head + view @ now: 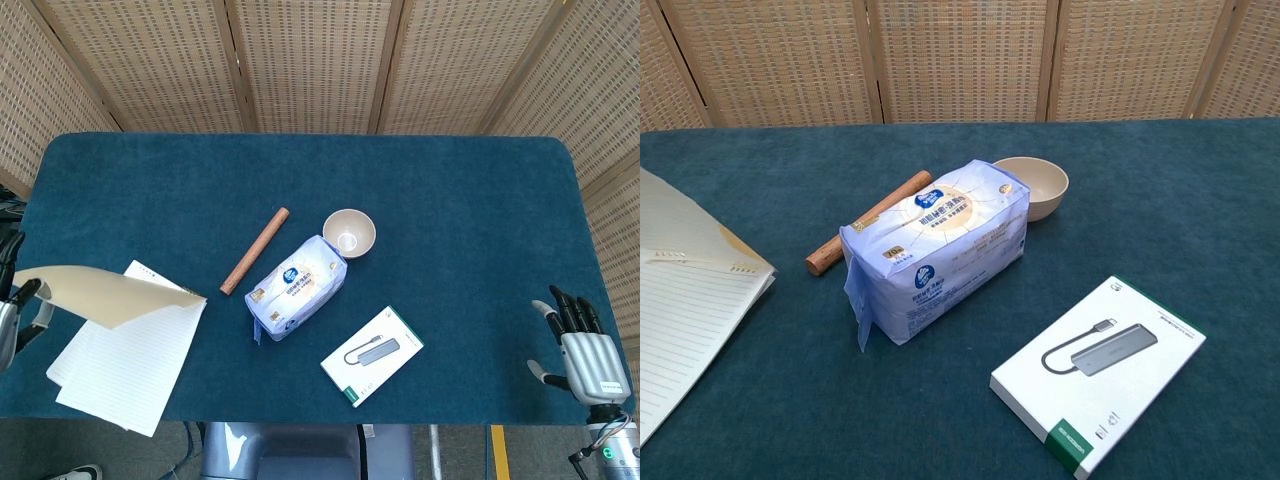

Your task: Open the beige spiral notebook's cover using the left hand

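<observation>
At the left edge of the blue desk (pixel 460 190) the beige spiral notebook (pixel 125 355) lies with its lined pages exposed, while its cover (pixel 100 292) is lifted clear of them and curls up and over toward the left. The left robot hand (pixel 10 305) sits at the very border of the head view and pinches the free edge of that cover between its dark fingers; only a part of the hand shows there, and the chest view does not show it at all. In the chest view the raised cover appears as a pale sheet slanting up from the spiral binding, with the ruled paper below it. The right robot hand (pixel 585 350) hangs at the near right corner of the desk, holding nothing, its fingers spread apart and pointing away from the robot. Near the middle of the desk a wooden stick (pixel 254 250) lies on a slant, just beside a blue and white soft pack (pixel 296 286). A small beige bowl (pixel 349 233) stands upright just behind the far end of the pack; whether the two touch is hard to tell. Nearer the robot and to the right of the pack lies a white box (pixel 372 355) with a green end and a picture of a cabled adapter on its top.
</observation>
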